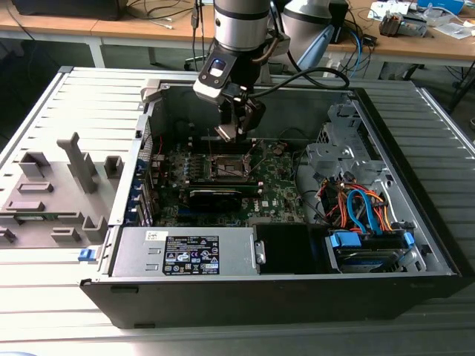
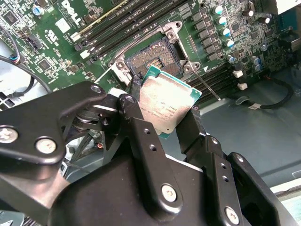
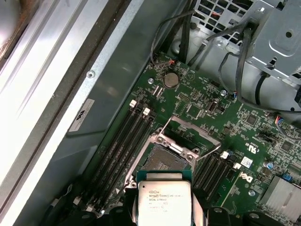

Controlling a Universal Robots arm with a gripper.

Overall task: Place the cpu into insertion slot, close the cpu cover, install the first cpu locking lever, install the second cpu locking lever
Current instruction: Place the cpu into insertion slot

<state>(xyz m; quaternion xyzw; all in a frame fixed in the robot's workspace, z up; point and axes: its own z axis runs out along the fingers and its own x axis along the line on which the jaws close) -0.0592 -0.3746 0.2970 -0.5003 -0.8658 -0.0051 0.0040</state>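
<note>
Ribbed grey metal surface carries a black, open computer case, its green motherboard lying flat inside. A black, bolted claw hangs over the board. Its jaws are closed on opposite edges of the cpu, a flat square with a dull silvery lid and green rim, held above the insertion slot. The first wrist view shows the thin silvery cpu cover swung open off the dark slot. The exterior view shows the cpu clear of the board.
</note>
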